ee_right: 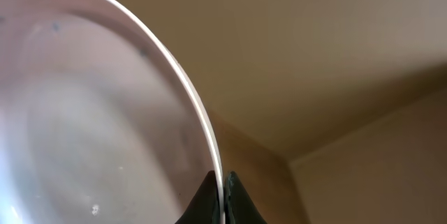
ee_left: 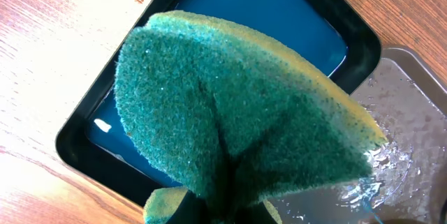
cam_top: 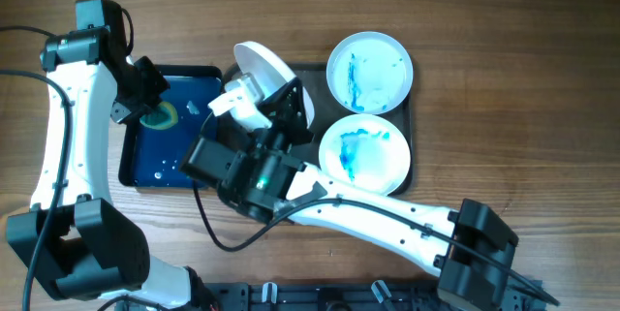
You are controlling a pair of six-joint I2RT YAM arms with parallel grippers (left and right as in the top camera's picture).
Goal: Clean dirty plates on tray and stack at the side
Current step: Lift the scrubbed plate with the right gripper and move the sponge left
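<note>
On the desk (cam_top: 504, 20): brown wood, its grain running left to right, with two trays side by side.
Room: the right wrist view shows a plain tan wall meeting a tan ceiling behind the plate.
Big carrier: the tray (cam_top: 411, 109) is dark with a low rim and lies right of the small tray (cam_top: 199, 73). The arm hides its left part.
Lifted: the held plate (cam_top: 260, 63) hangs over the tray's left end, tipped steeply on edge. Seen from overhead, its long axis runs from far left to near right.
Right arm: the right claw (ee_right: 224, 195) is pinched onto the held plate's rim, its fingers nearly together.
Lying flat: the far plate (cam_top: 369, 72) and the near plate (cam_top: 363, 153) are face up and smeared blue. They sit just beside each other at the tray's right end.
Left arm: the left claw (cam_top: 145, 101) is clamped on a folded green sponge (ee_left: 237, 112) above the small tray's blue water.
</note>
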